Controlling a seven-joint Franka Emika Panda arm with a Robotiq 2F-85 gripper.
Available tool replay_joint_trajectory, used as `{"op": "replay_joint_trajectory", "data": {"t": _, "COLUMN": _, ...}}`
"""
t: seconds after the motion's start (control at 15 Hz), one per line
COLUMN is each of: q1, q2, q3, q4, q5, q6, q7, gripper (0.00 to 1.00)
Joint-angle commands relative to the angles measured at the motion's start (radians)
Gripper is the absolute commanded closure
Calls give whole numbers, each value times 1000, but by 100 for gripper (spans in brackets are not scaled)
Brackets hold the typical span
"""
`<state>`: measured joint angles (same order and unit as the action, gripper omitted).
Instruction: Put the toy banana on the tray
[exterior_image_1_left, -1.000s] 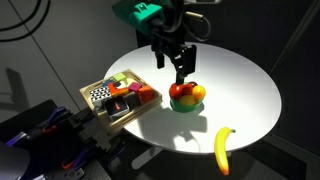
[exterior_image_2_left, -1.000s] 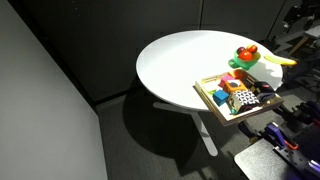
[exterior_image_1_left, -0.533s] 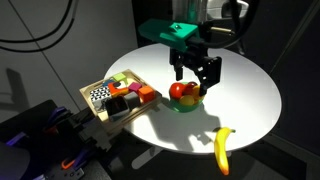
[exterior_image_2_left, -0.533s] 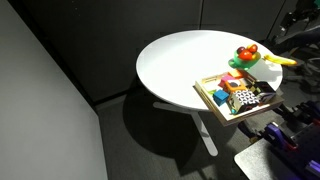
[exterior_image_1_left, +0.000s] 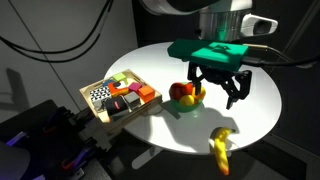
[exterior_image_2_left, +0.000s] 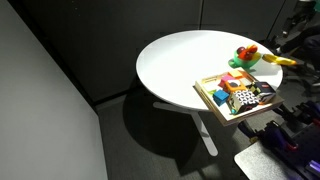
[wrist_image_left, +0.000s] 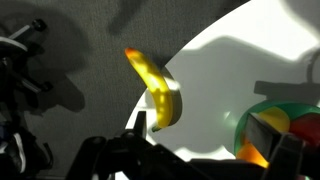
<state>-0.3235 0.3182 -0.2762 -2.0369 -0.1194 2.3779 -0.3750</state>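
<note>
The toy banana (wrist_image_left: 157, 92) lies near the middle of the frame, slanting from 11 o'clock down toward 6 o'clock. Its upper tip shows against dark floor (wrist_image_left: 80, 40) and its lower end against the white table (wrist_image_left: 235, 60). At 6 o'clock the gripper (wrist_image_left: 200, 160) comes in, its dark fingers (wrist_image_left: 115, 155) set wide apart and nothing between them. At 4 o'clock sits a cluster of coloured toy fruit (wrist_image_left: 275, 125), partly cut off. Dark, blurred gear (wrist_image_left: 20, 80) fills 9 o'clock.

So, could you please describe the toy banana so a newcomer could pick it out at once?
Start at the round white table, with a wooden tray of toys on one edge and a bowl of toy fruit near the middle. The toy banana lies alone by the rim past the bowl: the only long, curved, yellow piece.
</note>
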Motion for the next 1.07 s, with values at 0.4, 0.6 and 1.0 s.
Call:
{"op": "replay_joint_trajectory", "data": {"t": 0.4, "q1": -153, "q2": 162, "q3": 95, "q4": 181, "q5": 111, "q6": -40, "q7": -325, "gripper": 0}}
{"op": "replay_joint_trajectory", "data": {"t": 0.6, "q1": -138, "q2": 154, "q3": 81, "q4": 148, "q5": 91, "q6": -9, "q7": -292, "gripper": 0}}
{"op": "replay_joint_trajectory", "data": {"t": 1.0, "q1": -139, "q2": 165, "q3": 83, "q4": 152, "q5": 90, "q6": -8, "q7": -291, "gripper": 0}}
